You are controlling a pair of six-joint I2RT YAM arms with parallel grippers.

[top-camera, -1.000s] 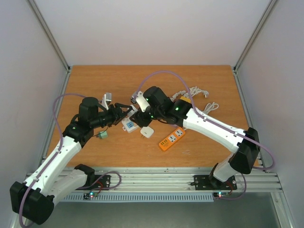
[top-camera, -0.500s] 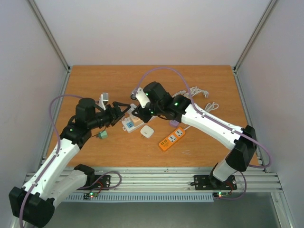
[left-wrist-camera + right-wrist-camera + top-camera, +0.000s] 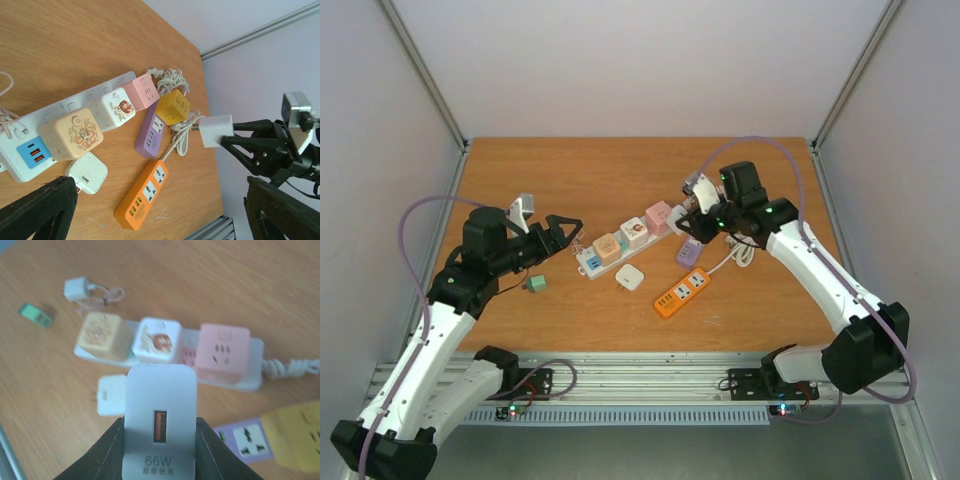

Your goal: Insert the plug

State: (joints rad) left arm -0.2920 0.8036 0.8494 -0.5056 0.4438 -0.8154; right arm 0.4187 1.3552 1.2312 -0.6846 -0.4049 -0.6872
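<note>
Right jaws pinch charger [image 3: 160, 410] (sides, seemingly)

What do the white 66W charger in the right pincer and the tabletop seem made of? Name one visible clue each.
66W charger: probably moulded plastic, smooth matte white, rounded corners, printed grey lettering.
Tabletop: wood or wood-look laminate, orange-brown with faint grain streaks; the pictures cannot settle which.

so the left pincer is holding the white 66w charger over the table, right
No, it's the right pincer holding the white 66W charger over the table, not the left; the right wrist view shows it. The left pincer is open.
</note>
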